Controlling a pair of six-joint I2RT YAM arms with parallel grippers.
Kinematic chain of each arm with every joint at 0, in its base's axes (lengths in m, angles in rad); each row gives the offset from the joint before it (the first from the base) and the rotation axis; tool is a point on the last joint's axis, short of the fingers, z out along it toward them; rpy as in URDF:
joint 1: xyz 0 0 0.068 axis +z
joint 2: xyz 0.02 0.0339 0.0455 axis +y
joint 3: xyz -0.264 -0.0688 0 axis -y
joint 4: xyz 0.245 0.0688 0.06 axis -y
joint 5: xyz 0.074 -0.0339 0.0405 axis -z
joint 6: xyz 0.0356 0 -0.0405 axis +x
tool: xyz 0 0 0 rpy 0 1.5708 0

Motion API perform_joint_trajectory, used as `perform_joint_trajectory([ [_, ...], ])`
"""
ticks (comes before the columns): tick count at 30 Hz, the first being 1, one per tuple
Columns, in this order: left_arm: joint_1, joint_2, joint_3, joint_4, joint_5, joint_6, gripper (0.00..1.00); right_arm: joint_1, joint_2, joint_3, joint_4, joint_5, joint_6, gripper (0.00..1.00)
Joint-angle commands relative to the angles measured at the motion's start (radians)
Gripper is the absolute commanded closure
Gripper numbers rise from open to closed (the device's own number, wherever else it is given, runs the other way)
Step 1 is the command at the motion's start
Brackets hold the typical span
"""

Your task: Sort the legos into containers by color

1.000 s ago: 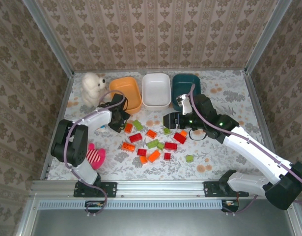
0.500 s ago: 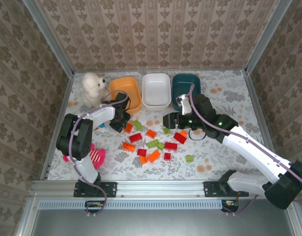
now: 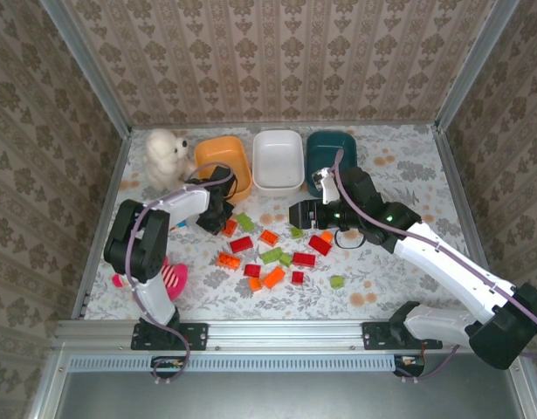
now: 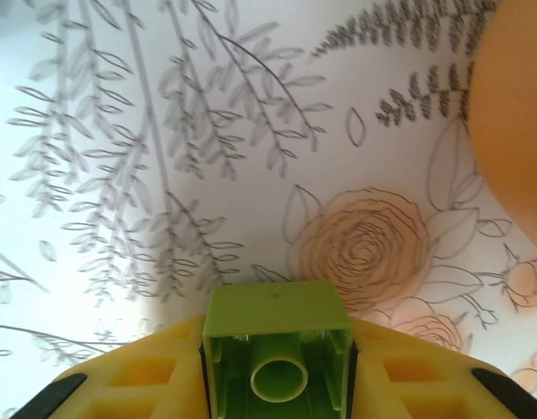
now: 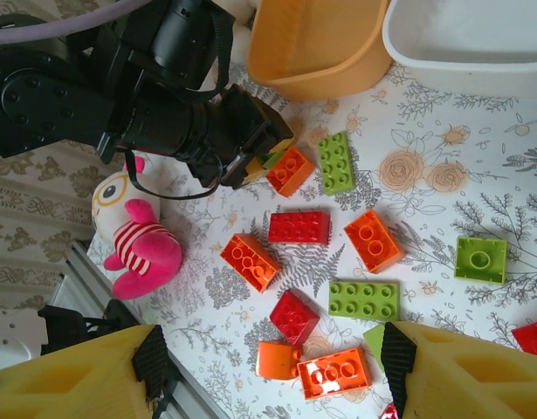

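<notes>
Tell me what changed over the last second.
The left gripper closed on a small light green plastic brick near the orange plastic bin, while its elbow swung slightly inward. The right gripper stayed open and still; the loose bricks and bins kept their places.

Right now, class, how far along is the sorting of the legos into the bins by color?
Done: nothing visible; the orange bin and white bin look empty, the teal bin too dark to judge. In hand: the left gripper clamps a light green brick; the right gripper is open. Left: the red, orange and green bricks scattered on the table.
</notes>
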Motion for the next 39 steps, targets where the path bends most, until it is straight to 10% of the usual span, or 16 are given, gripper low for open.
perform_joint_trajectory([
  [1,-0.044,-0.110,0.010,-0.099,-0.090,0.043,0.66,0.003,-0.006,0.030,-0.026,0.001,-0.010,0.31],
  [10,-0.075,-0.303,0.116,-0.173,-0.129,0.340,0.71,0.003,-0.035,0.056,0.041,-0.061,-0.006,0.31],
  [20,0.116,0.160,0.623,-0.188,0.101,0.695,0.70,0.003,0.057,0.120,0.070,-0.042,0.024,0.31],
  [39,0.152,0.527,0.861,-0.231,0.171,0.700,0.61,0.002,0.110,0.117,-0.142,0.098,0.033,0.30],
])
